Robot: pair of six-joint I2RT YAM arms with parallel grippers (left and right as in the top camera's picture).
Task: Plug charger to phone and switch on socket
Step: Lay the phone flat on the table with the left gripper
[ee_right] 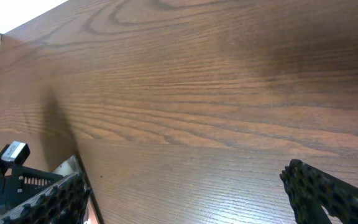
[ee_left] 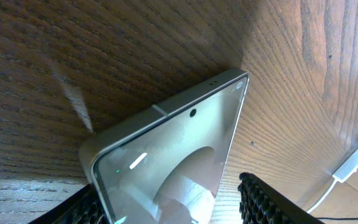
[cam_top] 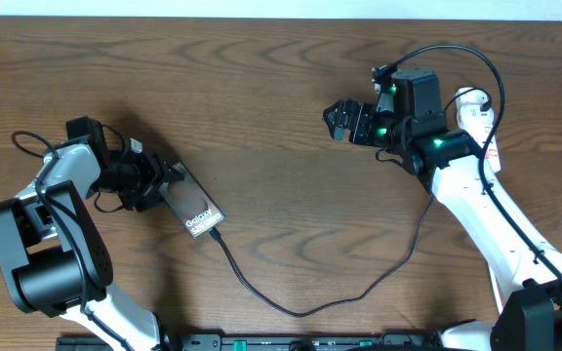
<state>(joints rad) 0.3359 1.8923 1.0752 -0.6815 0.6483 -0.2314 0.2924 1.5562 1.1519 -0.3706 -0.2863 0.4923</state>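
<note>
The phone [cam_top: 193,208] lies flat on the wooden table at the left, lettering up. My left gripper [cam_top: 167,183] straddles its far end. In the left wrist view the phone [ee_left: 173,143] sits between the fingers of my left gripper [ee_left: 166,186], with a gap to the right finger. The black charger cable [cam_top: 301,310] runs from the phone's near end in a loop toward the right. The white socket [cam_top: 475,105] is mostly in view beyond my right arm. My right gripper [cam_top: 343,122] is open and empty above bare table, as the right wrist view [ee_right: 185,177] also shows.
A white lead [ee_left: 352,167] shows at the right edge of the left wrist view. The left arm's base [cam_top: 185,344] stands at the front left and the right arm's base [cam_top: 544,312] at the front right.
</note>
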